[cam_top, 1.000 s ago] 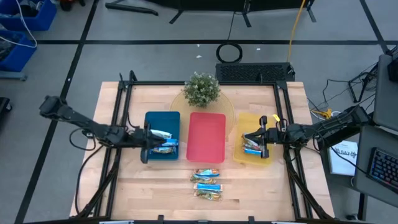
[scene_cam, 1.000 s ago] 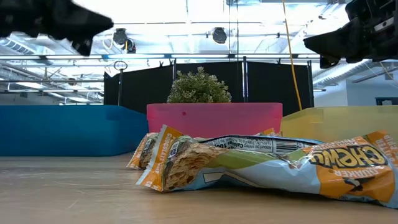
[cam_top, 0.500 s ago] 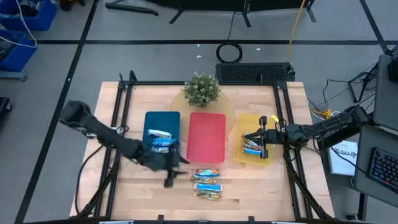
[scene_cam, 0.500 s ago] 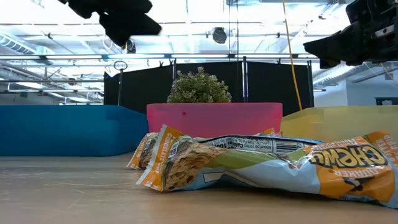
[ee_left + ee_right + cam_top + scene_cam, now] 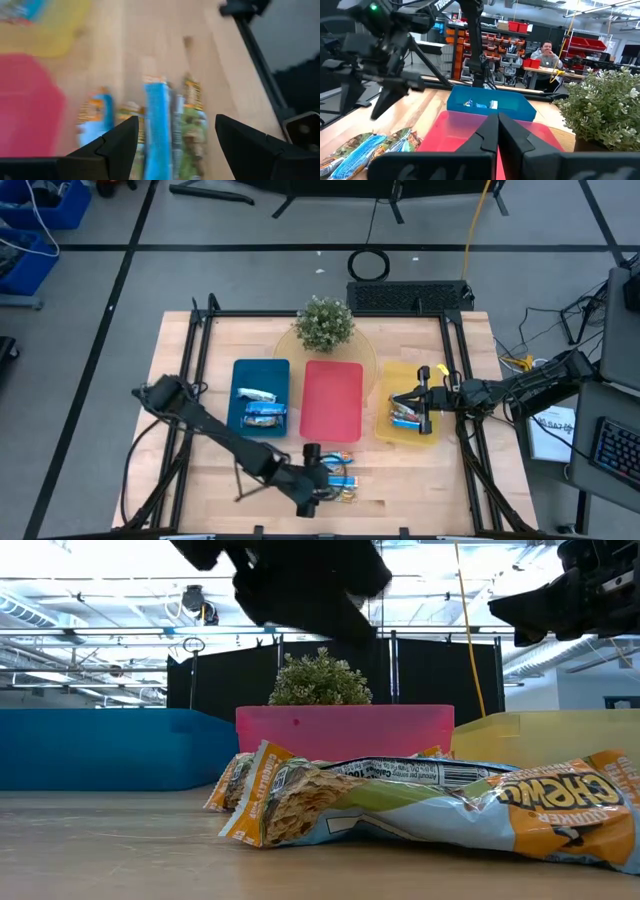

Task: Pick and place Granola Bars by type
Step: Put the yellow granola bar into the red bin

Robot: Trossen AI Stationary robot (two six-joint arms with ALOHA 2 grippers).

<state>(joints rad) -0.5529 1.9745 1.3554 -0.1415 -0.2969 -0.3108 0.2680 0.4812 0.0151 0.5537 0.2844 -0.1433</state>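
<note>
1. Granola bars [image 5: 333, 477] lie in a small cluster on the bare wood at the near edge of the table [image 5: 420, 480], just in front of the red tray [image 5: 332, 400]; from table height they read as crinkled wrappers heaped together, overlapping.
2. Three more bars rest in the blue tray [image 5: 243, 375] on the left, and others sit in the yellow tray [image 5: 432, 435] on the right. The red tray looks bare inside.
3. The left gripper [image 5: 312, 476] hangs at the left end of the near cluster with its fingers [image 5: 112, 147] spread apart, holding nothing; the wrist camera sees the bars lying between and beyond them.
4. The right gripper [image 5: 422, 402] hovers over the yellow tray with its fingers pressed together; I see no bar in them.
5. I'd judge these bars light and a bit soft, in slick foil that slides on wood and crumples under pressure. The safest hold seems across the narrow middle of one bar, picking the outermost so its neighbours don't lift with it.
6. A potted plant [image 5: 325, 324] stands at the far side, well out of the way.
</note>
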